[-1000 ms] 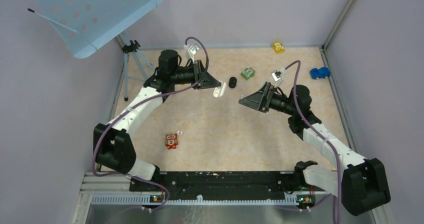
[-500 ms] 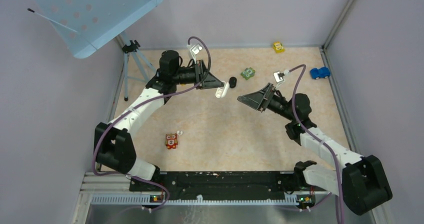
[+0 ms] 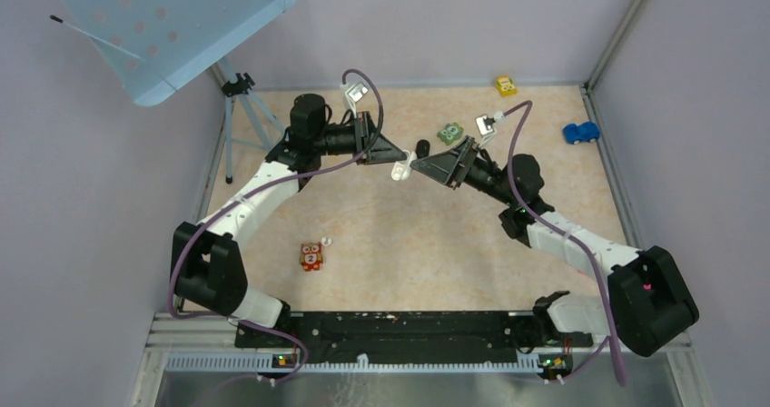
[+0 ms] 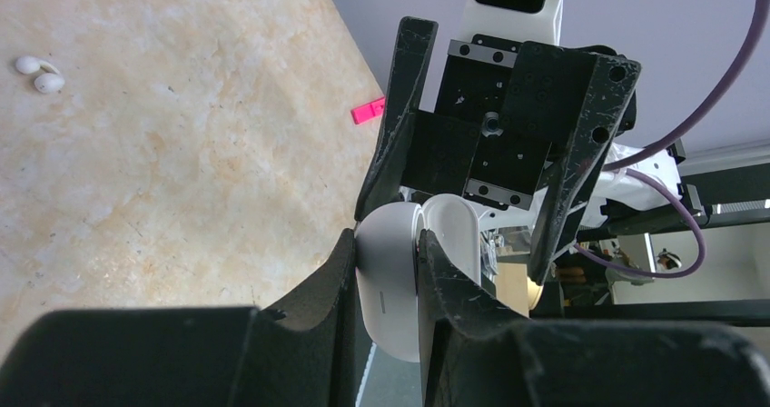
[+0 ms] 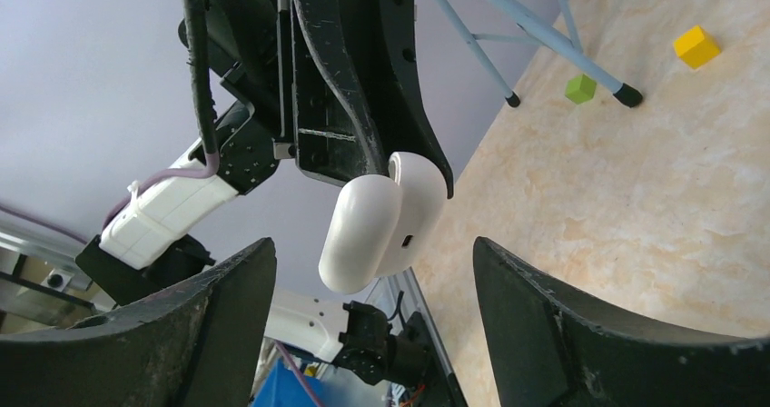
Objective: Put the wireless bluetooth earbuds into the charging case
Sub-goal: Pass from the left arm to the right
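**user1:** so what are your claws up to rn?

**me:** My left gripper (image 4: pixel 389 248) is clamped on the white charging case (image 4: pixel 390 291), holding it up off the table (image 3: pixel 409 243). My right gripper (image 5: pixel 372 245) is spread wide with one finger on either side of that case, and as far as I can see it isn't touching it.

**user1:** and the buds?

**me:** The two white wireless bluetooth earbuds (image 4: pixel 41 73) are lying on the table right next to each other. They're near the little owl toy (image 3: pixel 310 256), well apart from the case.
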`<action>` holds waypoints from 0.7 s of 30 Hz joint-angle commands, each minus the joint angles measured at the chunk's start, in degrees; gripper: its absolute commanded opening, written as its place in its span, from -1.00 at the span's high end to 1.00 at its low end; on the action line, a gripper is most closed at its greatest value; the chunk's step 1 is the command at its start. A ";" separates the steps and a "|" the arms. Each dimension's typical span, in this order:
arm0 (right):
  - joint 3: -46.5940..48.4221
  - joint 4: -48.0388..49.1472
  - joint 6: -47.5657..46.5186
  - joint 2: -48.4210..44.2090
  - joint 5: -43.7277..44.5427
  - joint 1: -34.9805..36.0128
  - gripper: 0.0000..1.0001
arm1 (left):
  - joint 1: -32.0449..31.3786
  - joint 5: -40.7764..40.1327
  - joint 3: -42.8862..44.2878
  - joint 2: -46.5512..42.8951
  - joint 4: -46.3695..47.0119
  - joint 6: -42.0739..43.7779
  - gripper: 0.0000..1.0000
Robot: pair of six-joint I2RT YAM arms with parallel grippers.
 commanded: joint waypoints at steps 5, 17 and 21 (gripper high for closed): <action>2.72 8.39 2.21 3.08 -0.39 0.98 -0.30 | -0.20 1.71 -0.10 -1.35 3.08 0.35 0.48; 2.90 11.32 3.94 5.08 -1.58 1.27 0.00 | -0.22 1.89 0.19 -0.62 3.09 0.63 0.48; 2.64 12.97 4.96 5.68 -1.87 1.34 0.01 | -0.20 1.83 0.27 -0.58 3.00 0.69 0.48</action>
